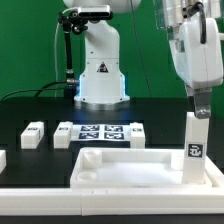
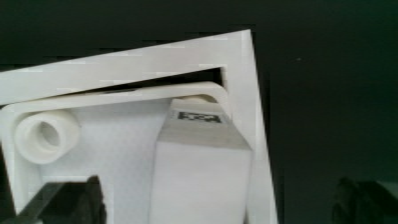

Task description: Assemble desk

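Currently I'm seeing the gripper hanging wide above the leg standing at the desk top's corner, its tips blurring.

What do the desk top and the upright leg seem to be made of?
Desk top: likely moulded plastic, matte white, with soft rounded rim and uniform colour. Upright leg: seemingly same matte white plastic, no shine; its black-and-white tag looks like a printed sticker.

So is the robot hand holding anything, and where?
Nothing. The gripper is wide open over the upright leg, not touching it.
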Controlling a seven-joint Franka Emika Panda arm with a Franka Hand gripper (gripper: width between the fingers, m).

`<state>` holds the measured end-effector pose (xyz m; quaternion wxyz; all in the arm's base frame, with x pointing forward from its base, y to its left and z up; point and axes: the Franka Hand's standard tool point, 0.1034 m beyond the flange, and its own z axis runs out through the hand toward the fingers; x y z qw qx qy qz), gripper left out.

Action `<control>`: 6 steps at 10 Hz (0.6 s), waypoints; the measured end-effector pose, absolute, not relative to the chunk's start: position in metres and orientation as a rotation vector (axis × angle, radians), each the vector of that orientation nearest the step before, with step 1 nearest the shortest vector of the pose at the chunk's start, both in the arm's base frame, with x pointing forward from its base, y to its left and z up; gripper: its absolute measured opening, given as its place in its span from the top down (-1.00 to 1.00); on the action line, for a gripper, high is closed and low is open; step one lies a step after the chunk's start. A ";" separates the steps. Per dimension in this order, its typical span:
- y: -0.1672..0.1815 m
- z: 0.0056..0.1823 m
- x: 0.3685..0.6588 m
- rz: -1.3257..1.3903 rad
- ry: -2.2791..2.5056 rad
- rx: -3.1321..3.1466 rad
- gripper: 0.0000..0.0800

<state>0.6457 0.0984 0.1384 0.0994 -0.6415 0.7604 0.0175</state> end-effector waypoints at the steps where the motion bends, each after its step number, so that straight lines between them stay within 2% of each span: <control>1: 0.103 0.145 0.645 0.047 2.220 -1.917 -0.62; 2: 0.115 0.153 0.638 0.052 2.195 -1.935 -0.62; 4: 0.129 0.158 0.614 0.053 2.073 -2.066 -0.62; 6: 0.131 0.158 0.612 0.037 1.944 -2.189 -0.62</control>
